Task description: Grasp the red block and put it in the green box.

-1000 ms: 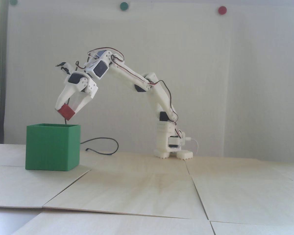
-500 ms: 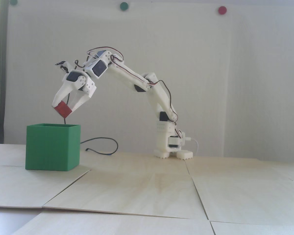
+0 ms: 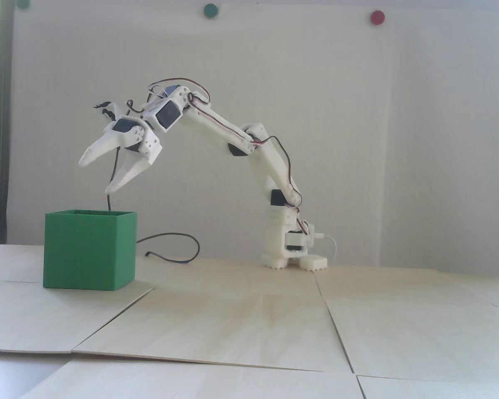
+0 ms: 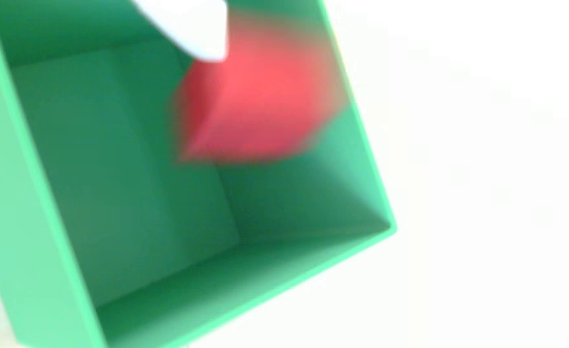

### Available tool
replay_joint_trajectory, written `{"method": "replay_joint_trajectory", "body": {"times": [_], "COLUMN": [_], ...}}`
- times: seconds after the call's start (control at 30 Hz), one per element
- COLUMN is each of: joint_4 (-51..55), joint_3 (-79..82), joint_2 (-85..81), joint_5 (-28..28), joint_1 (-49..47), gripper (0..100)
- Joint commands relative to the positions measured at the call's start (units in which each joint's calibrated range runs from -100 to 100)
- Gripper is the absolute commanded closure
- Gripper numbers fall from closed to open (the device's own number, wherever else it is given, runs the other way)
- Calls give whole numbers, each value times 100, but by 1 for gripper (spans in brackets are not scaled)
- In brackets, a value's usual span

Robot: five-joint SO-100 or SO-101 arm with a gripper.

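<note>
Release looks just made: in the fixed view the gripper (image 3: 93, 174) hangs above the box (image 3: 89, 251) with its jaws spread wide and nothing between them. The block does not show in that view. In the wrist view the block (image 4: 259, 103) is a red smear of motion blur inside the box's outline, near the right wall and just below a white fingertip (image 4: 199, 30); I judge it to be falling and not yet settled on the box floor. The box (image 4: 38, 254) stands at the left edge of the table (image 3: 249, 328), well apart from the arm's base. Grasp and carry are done; what is left, by my reading, is only for the block to land and the arm to draw back.
</note>
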Motion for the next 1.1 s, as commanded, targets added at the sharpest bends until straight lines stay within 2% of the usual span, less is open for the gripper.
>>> {"method": "replay_joint_trajectory", "body": {"times": [0.0,0.17,0.23,0.37,0.47,0.63,0.83,1.07], "joint_4": [-153,-136,-128,-170,-10,226,437,648], "joint_3": [-480,-480,-480,-489,-524,-427,212,1933], "joint_2": [-235,-235,-235,-235,-274,-843,-2130,-4033], "joint_5": [-20,-187,-161,-124,-41,58,1276,3436], "joint_1": [80,80,80,80,24,-330,-1207,-2397], "gripper": [66,66,69,99,95,98,98,98]}}
